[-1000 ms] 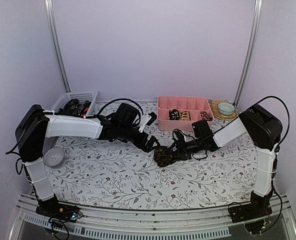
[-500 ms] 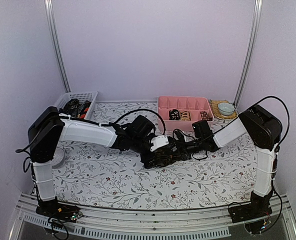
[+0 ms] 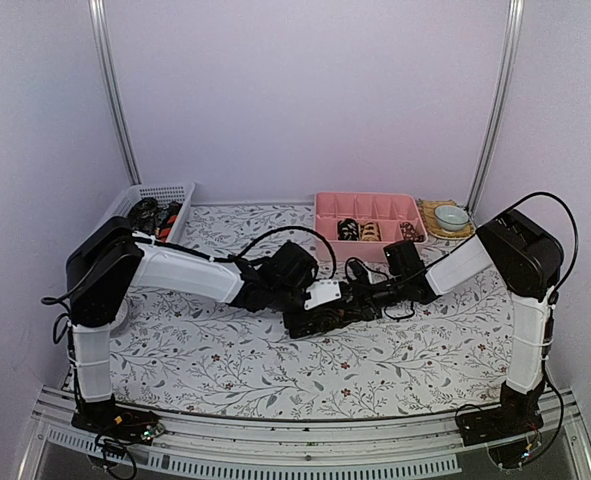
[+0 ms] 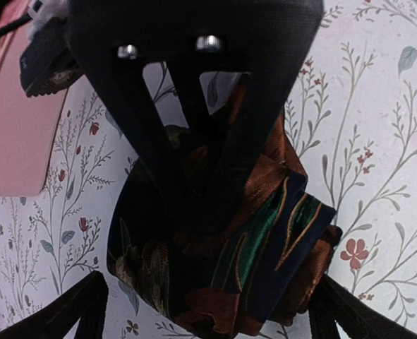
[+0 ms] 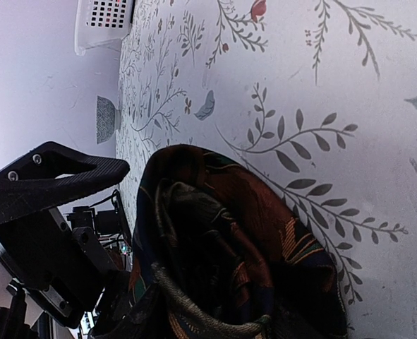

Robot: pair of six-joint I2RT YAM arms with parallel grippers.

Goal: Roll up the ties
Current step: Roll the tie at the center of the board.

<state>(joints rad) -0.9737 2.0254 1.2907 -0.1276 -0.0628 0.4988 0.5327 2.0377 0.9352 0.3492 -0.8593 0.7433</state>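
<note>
Near the middle of the bench [image 3: 225, 360] we see a rolled-up tie [image 4: 264, 247], dark with brown, green and orange bits. The left fingers [image 4: 81, 311] are spread wide open, one on each side of the roll. The right fingers [image 4: 264, 28] come in from the other side. They are partly closed and grip the roll. Farther back, by the far edge, sits a pink tray [image 3: 367, 200] with more rolled ties [image 3: 348, 229] in its boxes. In the far left corner we see a white basket [image 3: 165, 190] with loose ties [image 3: 147, 212] inside. In the far right corner pale bowls rest on a woven mat.
</note>
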